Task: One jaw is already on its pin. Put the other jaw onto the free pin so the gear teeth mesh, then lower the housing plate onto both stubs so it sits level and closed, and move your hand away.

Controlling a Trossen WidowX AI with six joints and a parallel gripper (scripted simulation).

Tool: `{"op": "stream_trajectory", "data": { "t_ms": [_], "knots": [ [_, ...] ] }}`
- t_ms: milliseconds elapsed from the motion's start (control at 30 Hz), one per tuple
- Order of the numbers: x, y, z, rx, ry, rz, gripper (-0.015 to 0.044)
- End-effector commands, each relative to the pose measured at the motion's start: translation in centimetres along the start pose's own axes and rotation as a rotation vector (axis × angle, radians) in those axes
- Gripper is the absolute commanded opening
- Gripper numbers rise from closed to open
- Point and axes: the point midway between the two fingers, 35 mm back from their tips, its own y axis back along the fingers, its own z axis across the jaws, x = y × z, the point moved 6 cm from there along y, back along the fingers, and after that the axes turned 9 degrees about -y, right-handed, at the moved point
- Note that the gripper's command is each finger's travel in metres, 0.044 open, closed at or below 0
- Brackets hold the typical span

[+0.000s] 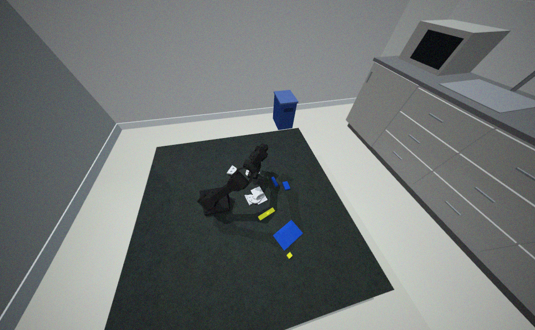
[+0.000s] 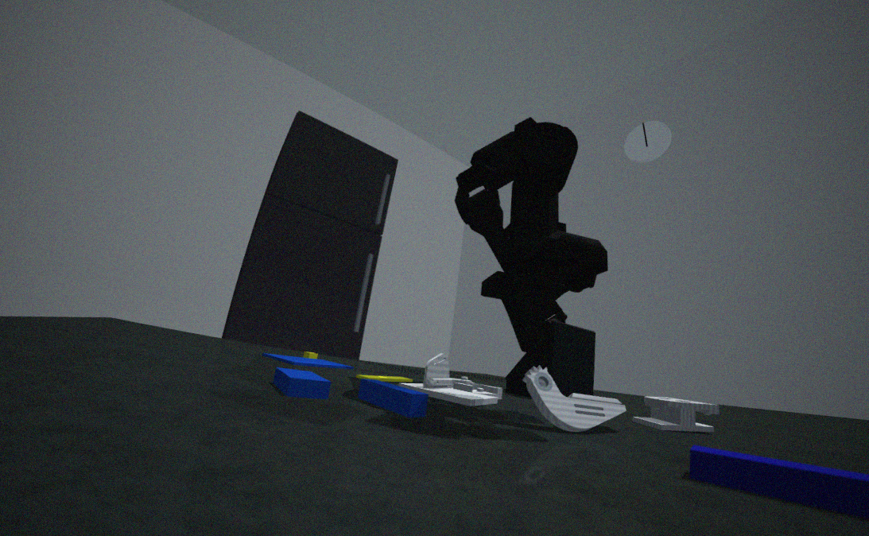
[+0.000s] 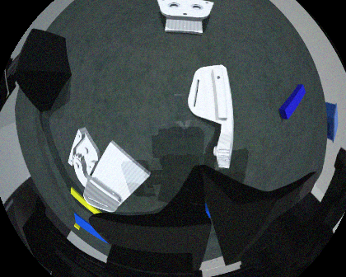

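Gripper [image 1: 255, 177] [image 2: 525, 347] [image 3: 198, 171] shut, empty; loose jaw [image 1: 247, 172] [image 2: 573, 414] [image 3: 206, 99] off base [image 1: 263, 200] [image 2: 457, 394] [image 3: 72, 157], probably next; housing plate [image 1: 231, 169] [image 2: 673, 425] [image 3: 185, 11] far left, likely reserved until teeth mesh.

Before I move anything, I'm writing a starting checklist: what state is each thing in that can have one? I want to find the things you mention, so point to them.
Gripper [image 1: 255, 177] [image 2: 525, 347] [image 3: 198, 171]: shut, holding nothing.
Loose jaw [image 1: 247, 172] [image 2: 573, 414] [image 3: 206, 99]: on the mat, off its pin.
Other jaw [image 2: 436, 374] [image 3: 103, 194]: in place on the base.
Housing plate [image 1: 231, 169] [image 2: 680, 425] [image 3: 186, 12]: off the base, not fitted.
Drawers [image 1: 445, 135]: closed.
Fridge doors [image 2: 317, 266]: closed.
Bin [image 1: 285, 116]: lid down.
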Motion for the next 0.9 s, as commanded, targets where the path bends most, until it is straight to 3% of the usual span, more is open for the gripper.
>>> {"op": "stream_trajectory", "data": {
  "t_ms": [0, 867],
  "knots": [
    [-0.1, -1.0, 0.2, -0.009, 0.009, 0.004, 0.0000],
    [-0.2, -4.6, 0.3, -0.013, 0.009, 0.003, 0.0000]
  ]
}}
